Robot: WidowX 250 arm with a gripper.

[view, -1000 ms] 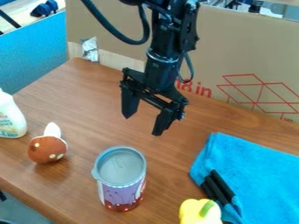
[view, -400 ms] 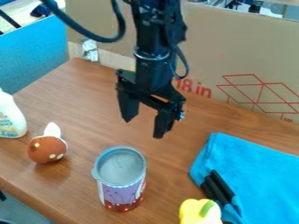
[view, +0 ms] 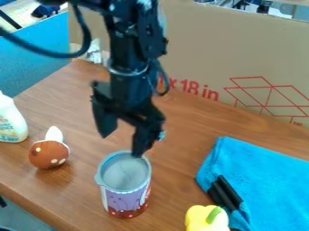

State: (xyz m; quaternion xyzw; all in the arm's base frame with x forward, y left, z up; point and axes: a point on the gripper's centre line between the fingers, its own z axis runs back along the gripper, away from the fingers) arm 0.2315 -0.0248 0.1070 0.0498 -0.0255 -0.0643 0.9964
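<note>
Over to the back first: with a brown cardboard sheet (view: 208, 52) standing upright behind the work surface, marked in red lines, and with a blue panel (view: 36, 52) off to the left. Across the front, looking down on a brown wooden table (view: 187, 131), grained and slightly shiny. And here, just left of centre, hanging down from the top edge, see the black gripper (view: 122, 145)! Hangs wide open, fingers well apart, one tip pointing down left, the other right by the far rim of the can (view: 125, 194); touching or just above, impossible to tell from here. Stands upright, straight below, on the table, purple around the middle and red at the base, with a grey round top and a small tab on the left. Farther left, resting on the wood, spot a round brown toy (view: 48, 154) with white patches and a white peak pointing up. Beyond, cut by the left edge, find a white bottle (view: 12, 119). Swing right: spread flat, a bright blue cloth (view: 265, 180), with two black sticks (view: 228, 191) side by side at the near left edge, and just beside, a yellow pepper (view: 202, 218) with a green stem, cut by the bottom edge.
</note>
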